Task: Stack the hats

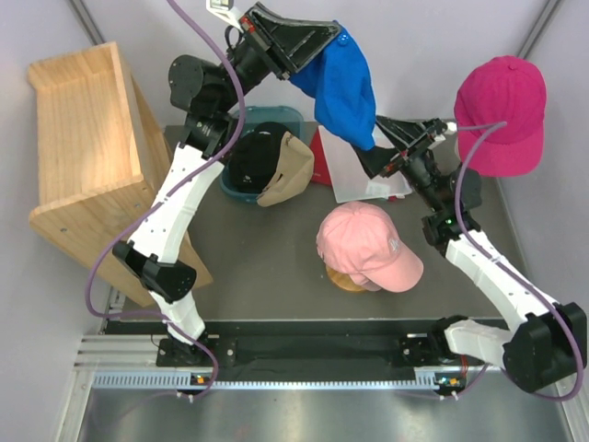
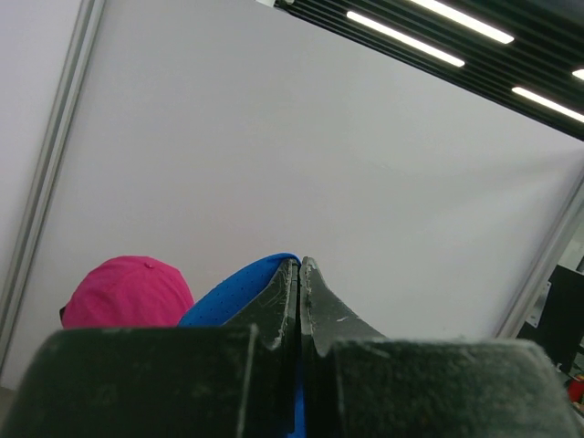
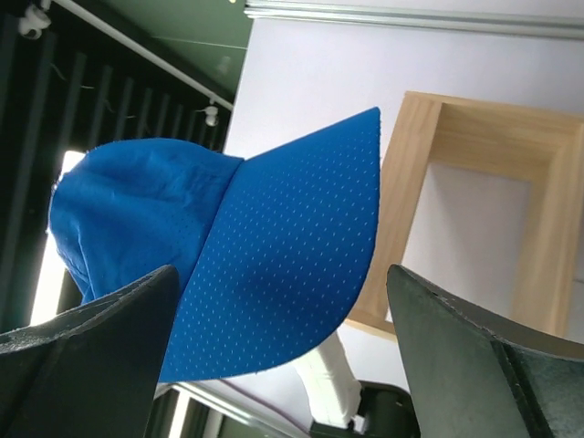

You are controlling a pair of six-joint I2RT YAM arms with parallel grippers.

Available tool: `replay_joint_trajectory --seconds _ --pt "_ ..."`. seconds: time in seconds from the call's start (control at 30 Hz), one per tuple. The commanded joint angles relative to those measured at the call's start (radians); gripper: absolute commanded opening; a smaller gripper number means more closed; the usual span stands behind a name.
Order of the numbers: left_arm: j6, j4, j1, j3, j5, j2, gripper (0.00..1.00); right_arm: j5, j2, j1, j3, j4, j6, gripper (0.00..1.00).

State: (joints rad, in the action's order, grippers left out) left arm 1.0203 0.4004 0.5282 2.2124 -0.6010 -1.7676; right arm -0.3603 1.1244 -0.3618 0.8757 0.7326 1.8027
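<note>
Blue cap (image 1: 342, 83) hangs high over the table's far edge. The left gripper (image 2: 299, 270) has its jaws clamped tight on the fabric edge. The right gripper (image 3: 283, 274) sits just below the cap, jaws spread wide. In the wrist view the brim shows in the gap between its fingers; I cannot tell whether they touch it. Magenta cap (image 1: 502, 110) is up at far right, close to the wall and apart from both arms. Light pink cap (image 1: 368, 241) sits mid-table on a rounded support, with bare grey mat (image 1: 267, 267) to its left and near side. Black cap (image 1: 253, 157) with a tan brim lies in a tub (image 1: 228, 189), just beside the wooden shelf (image 1: 87, 147) along the left edge.
</note>
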Motion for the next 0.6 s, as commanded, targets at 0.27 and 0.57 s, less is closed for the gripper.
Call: replay_joint_trajectory --seconds 0.27,0.57 --pt "0.09 0.106 0.01 -0.037 -0.075 0.082 0.0 0.041 0.117 -0.02 0.043 0.329 0.096 0.91" --pt "0.011 0.02 -0.003 -0.121 -0.095 0.151 0.0 0.041 0.158 -0.012 0.08 0.43 0.141 0.73"
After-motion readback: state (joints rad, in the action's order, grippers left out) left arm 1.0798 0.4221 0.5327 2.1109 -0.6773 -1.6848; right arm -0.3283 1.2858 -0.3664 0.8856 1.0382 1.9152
